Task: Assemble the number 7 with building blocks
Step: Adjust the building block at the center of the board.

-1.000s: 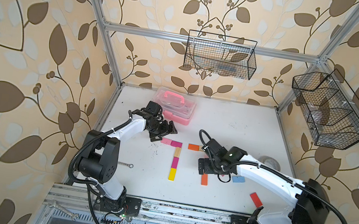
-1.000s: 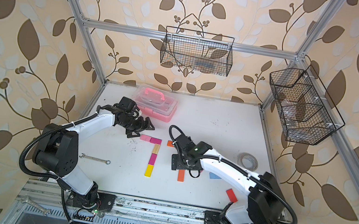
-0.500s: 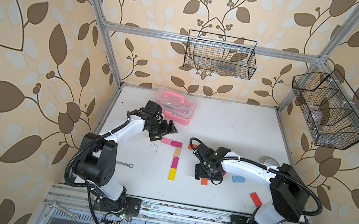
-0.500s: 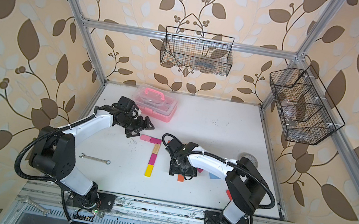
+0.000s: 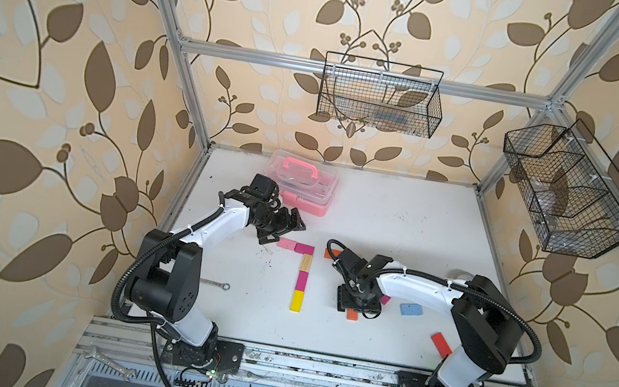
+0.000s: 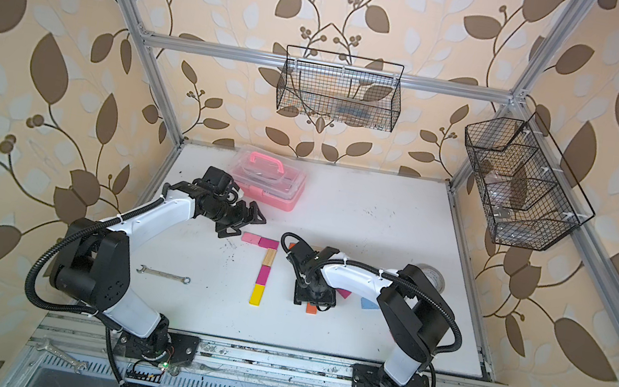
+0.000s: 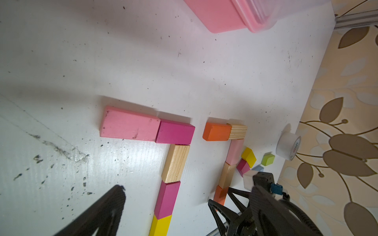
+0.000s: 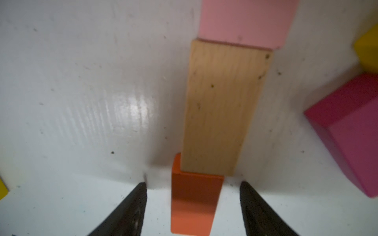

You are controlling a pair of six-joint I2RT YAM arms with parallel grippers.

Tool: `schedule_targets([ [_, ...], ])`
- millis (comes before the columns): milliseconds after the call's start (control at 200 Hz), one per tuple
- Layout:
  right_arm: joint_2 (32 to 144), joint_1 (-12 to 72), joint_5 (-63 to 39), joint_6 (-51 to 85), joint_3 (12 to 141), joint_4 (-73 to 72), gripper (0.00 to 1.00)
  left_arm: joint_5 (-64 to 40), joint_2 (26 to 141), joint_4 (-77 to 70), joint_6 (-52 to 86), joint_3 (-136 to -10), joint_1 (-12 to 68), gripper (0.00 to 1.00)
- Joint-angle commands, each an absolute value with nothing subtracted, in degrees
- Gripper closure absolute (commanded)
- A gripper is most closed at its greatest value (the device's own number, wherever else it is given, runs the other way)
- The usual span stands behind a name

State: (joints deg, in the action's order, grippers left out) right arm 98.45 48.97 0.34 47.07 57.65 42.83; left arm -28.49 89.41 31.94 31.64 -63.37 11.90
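Note:
A five-block number 7 lies mid-table: pink block (image 5: 286,244) and magenta block (image 5: 304,249) as the bar, with wood, magenta and yellow (image 5: 296,300) below. My left gripper (image 5: 285,230) hovers open by the pink end, holding nothing. To its right lies another figure: orange (image 7: 216,131) and wood (image 7: 238,131) on top, then pink, wood (image 8: 221,106) and an orange block (image 8: 194,200) as the stem. My right gripper (image 8: 193,183) straddles that bottom orange block, open, with a gap on each side.
Loose blocks lie right of the second figure: blue (image 5: 410,309), red (image 5: 441,344), yellow (image 7: 249,156), green (image 7: 268,159), magenta (image 8: 347,132). A pink clear-lidded case (image 5: 303,183) stands at the back left. A tape roll (image 6: 433,275) and a wrench (image 6: 162,274) lie on the table.
The right gripper has come down over the bottom orange block and its jaws have narrowed toward it. The left arm has not moved.

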Motion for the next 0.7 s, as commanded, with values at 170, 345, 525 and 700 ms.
schedule_targets([
  [170, 100.19, 48.16, -0.22, 46.97, 55.75, 41.66, 0.31, -29.09, 88.16, 32.89, 30.82, -63.64, 11.07, 0.02],
  [345, 99.93, 47.38, -0.82, 47.24, 54.38, 40.60, 0.37, -29.09, 88.31, 32.79, 30.78, -63.59, 11.07, 0.02],
  [525, 99.83, 46.93, -1.05, 47.10, 54.01, 40.00, 0.39, -29.18, 88.43, 32.78, 30.77, -63.73, 11.07, 0.02],
  [700, 99.87, 46.85, -1.06, 47.03, 53.90, 39.81, 0.42, -29.17, 88.38, 32.84, 30.76, -63.72, 11.07, 0.02],
])
